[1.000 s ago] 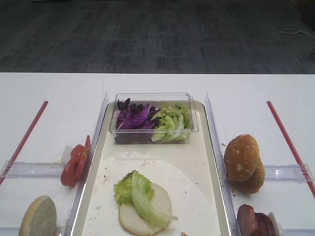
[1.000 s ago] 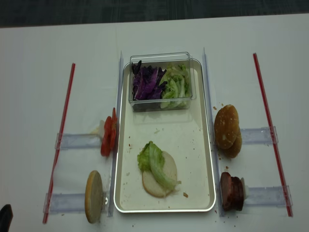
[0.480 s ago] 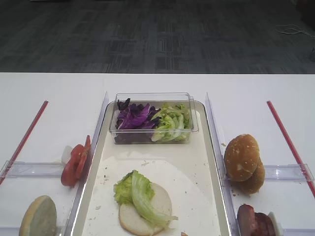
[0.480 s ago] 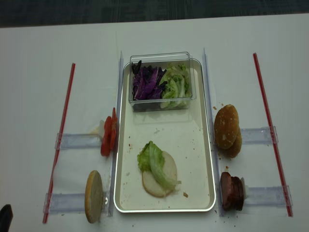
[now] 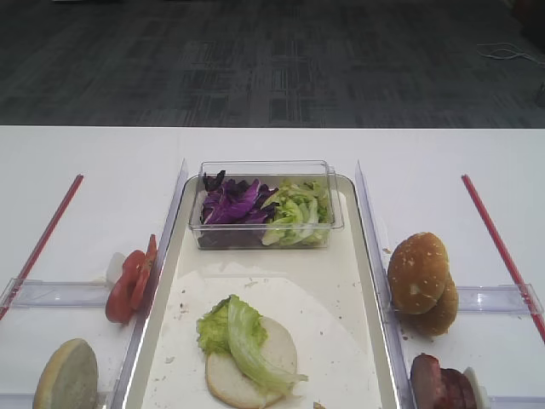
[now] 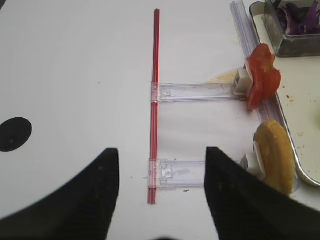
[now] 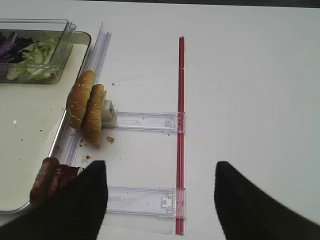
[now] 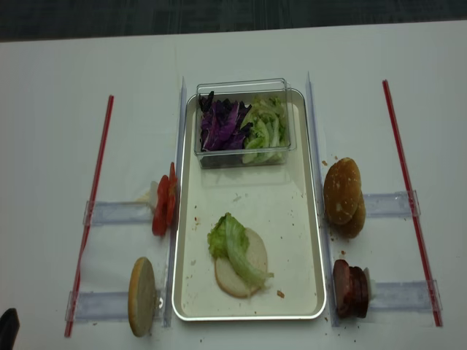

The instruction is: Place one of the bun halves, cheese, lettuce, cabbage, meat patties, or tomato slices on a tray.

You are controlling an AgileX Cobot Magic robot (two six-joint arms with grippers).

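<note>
1. a large cream rectangular tray (image 8: pixel 310 219) with a silvery rim holds a pale bun half (image 8: pixel 235 271) with a crinkly green lettuce leaf (image 8: pixel 232 244) draped over it.
2. red tomato slices (image 8: pixel 163 208) stand in a clear holder just left of the tray; dark reddish-brown meat patties (image 8: pixel 350 289) stand in a clear holder just right of it.
3. both grippers, left (image 6: pixel 160 187) and right (image 7: pixel 160 200), hover apart from the food, jaws spread and empty.
4. likely best next: lower squarely over one slice or patty, pinch gently, and set it flat on the lettuce.
</note>
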